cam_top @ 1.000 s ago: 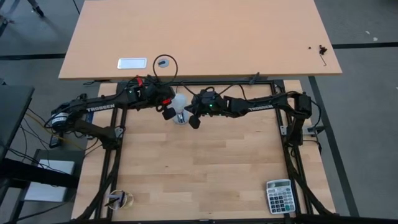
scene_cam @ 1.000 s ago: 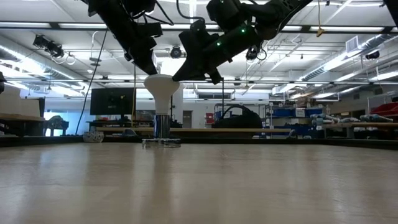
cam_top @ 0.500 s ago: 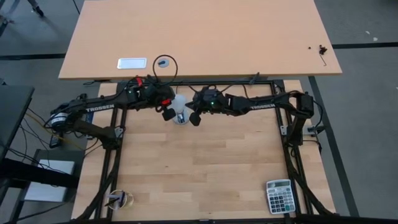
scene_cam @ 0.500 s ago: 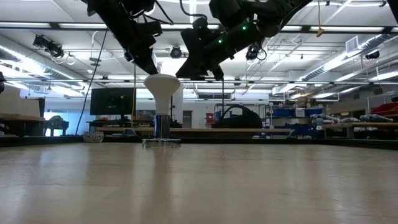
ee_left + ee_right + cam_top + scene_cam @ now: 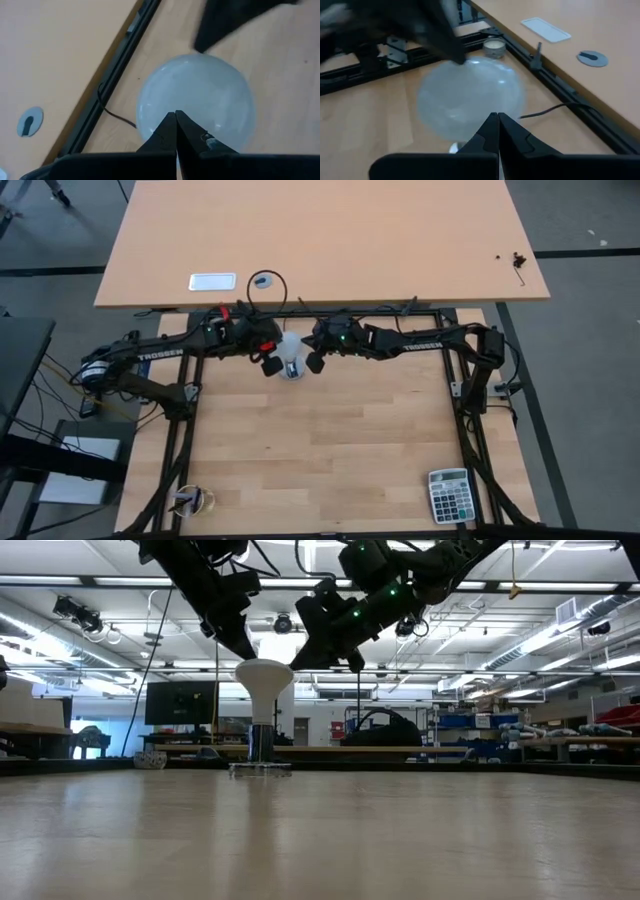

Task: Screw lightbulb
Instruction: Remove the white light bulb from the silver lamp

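The white cone-shaped lightbulb [image 5: 263, 680] stands upright, wide face up, with its narrow base in the socket [image 5: 260, 768] on the table near the far edge. It also shows in the high view [image 5: 288, 350]. My left gripper [image 5: 270, 364] is shut just left of and above the bulb's rim. In the left wrist view its tips [image 5: 176, 118] are over the bulb's round face [image 5: 200, 95]. My right gripper [image 5: 315, 363] is shut just right of the rim. In the right wrist view its tips [image 5: 497, 119] are over the face [image 5: 470, 95]. My left gripper's shut tips [image 5: 246, 653] come slanting down from the left, close over the bulb's rim [image 5: 240, 667]; I cannot tell whether they touch it. My right gripper's shut tips [image 5: 298, 664] come slanting down from the right beside the rim [image 5: 290, 669]; I cannot tell whether they touch it.
A calculator [image 5: 449, 496] lies at the near right corner and a small object [image 5: 190, 500] at the near left. A black frame rail [image 5: 330, 313] runs along the far edge. Beyond it a second table holds a white plate [image 5: 212, 281] and a grey disc [image 5: 262, 279].
My right gripper has moved a little toward the table's far edge and now sits level with the bulb's right side. The bulb stays upright in the socket.
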Tool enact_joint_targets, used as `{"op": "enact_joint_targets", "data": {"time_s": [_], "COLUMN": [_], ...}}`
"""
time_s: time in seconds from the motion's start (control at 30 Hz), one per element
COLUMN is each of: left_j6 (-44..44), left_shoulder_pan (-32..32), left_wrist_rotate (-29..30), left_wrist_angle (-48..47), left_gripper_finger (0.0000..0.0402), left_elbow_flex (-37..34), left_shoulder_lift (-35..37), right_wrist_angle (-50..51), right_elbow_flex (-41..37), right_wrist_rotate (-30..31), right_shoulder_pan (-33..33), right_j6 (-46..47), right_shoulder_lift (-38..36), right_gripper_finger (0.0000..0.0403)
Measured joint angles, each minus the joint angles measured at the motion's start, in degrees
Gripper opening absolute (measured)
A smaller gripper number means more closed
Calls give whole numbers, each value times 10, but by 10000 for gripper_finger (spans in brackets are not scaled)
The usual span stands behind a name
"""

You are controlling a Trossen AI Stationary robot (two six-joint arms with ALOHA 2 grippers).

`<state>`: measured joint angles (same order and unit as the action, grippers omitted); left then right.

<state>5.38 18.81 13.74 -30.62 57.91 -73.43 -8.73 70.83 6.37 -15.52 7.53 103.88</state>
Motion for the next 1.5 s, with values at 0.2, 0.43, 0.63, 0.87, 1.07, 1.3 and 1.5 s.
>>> {"op": "enact_joint_targets", "data": {"time_s": [0.2, 0.43, 0.63, 0.87, 1.07, 1.3, 1.5], "left_j6": [0, -1, -1, 6, 14, 23, 22], "left_shoulder_pan": [-17, -21, -21, -3, 22, 25, 22], "left_wrist_rotate": [-7, -8, -9, -3, -15, -36, -41], "left_wrist_angle": [5, -4, -3, 17, 21, 20, 24], "left_gripper_finger": [0, 0, 0, 0, 0, 0, 0], "left_elbow_flex": [0, -2, -2, -2, -2, -2, 1], "left_shoulder_lift": [0, 22, 46, 45, 45, 18, 2], "right_wrist_angle": [4, 15, 41, 31, 15, 21, 23], "right_elbow_flex": [0, 0, 0, 0, 0, 0, 0], "right_wrist_rotate": [0, 0, -2, -27, 1, 3, 4], "right_shoulder_pan": [-23, -35, -14, 46, 56, 42, 36], "right_j6": [-1, -13, -12, -12, -6, 0, -1], "right_shoulder_lift": [2, -17, -56, -33, -15, -9, -9], "right_gripper_finger": [9, 12, 12, 6, 7, 7, 7]}}
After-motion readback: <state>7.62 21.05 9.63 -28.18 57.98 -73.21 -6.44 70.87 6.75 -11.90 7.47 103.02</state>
